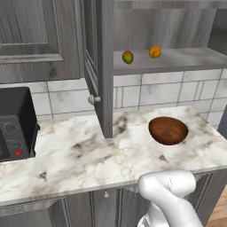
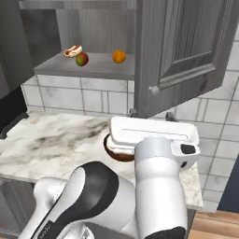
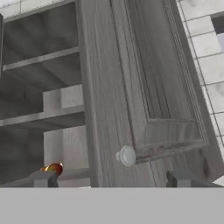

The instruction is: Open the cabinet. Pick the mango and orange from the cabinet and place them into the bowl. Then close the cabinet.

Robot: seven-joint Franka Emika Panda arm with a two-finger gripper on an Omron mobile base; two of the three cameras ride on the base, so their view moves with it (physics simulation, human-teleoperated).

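Observation:
The cabinet (image 1: 177, 60) stands with both doors swung out. On its lower shelf lie the mango (image 1: 127, 57) and, to its right, the orange (image 1: 154, 52); the right base view has the mango (image 2: 82, 59) and orange (image 2: 119, 56) too. The bowl (image 1: 168, 130) sits empty on the counter below, half hidden by my hand in the right base view (image 2: 116, 155). My gripper (image 3: 113, 179) is open, close in front of the right door's knob (image 3: 126, 155), not touching it. A bit of orange-red fruit (image 3: 53, 168) peeks past the left fingertip.
A black appliance (image 1: 15, 124) stands at the counter's left end. The left door (image 1: 104, 66) juts edge-on over the counter, and the right door (image 2: 186, 51) hangs out above my hand. A small bun-like item (image 2: 73, 50) lies behind the mango.

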